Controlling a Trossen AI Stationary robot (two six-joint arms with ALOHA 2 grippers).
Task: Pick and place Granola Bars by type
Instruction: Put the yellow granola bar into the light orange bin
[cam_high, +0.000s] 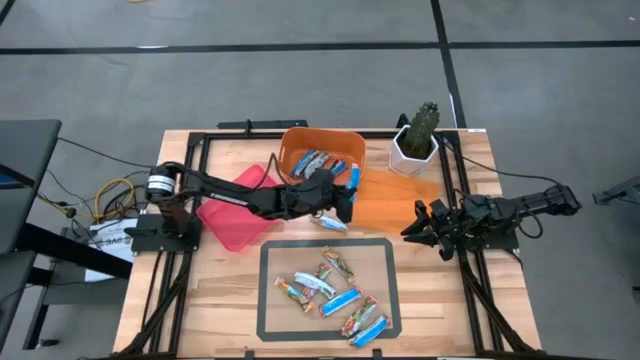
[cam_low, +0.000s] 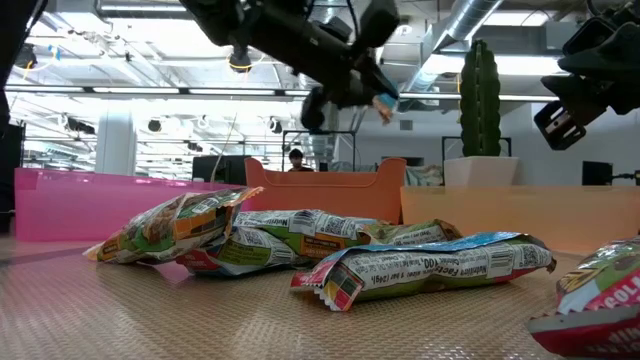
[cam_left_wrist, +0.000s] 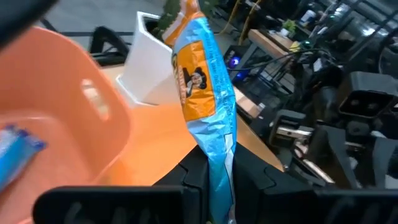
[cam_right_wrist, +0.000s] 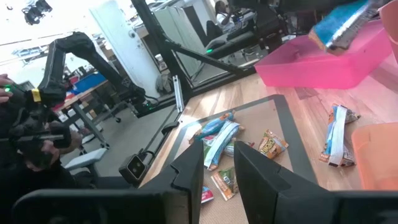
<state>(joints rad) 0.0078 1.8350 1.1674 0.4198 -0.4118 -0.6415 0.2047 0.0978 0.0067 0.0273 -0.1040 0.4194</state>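
Wooden table (cam_high: 225, 290), taped mat (cam_high: 272, 300); grey floor (cam_high: 300, 80) around.

Grey floor (cam_high: 250, 90) — ceiling ducts (cam_low: 480, 15) overhead.

The left dark six-joint arm reaches from the 9 o'clock edge of the table toward the centre, its wrist raised. The left gripper (cam_high: 350, 192) is clamped tight on something thin that stands up between its fingers (cam_left_wrist: 249, 183). The right arm is folded at the 3 o'clock edge. The right gripper (cam_high: 412, 225) hangs there with a narrow gap between its fingers (cam_right_wrist: 189, 165).
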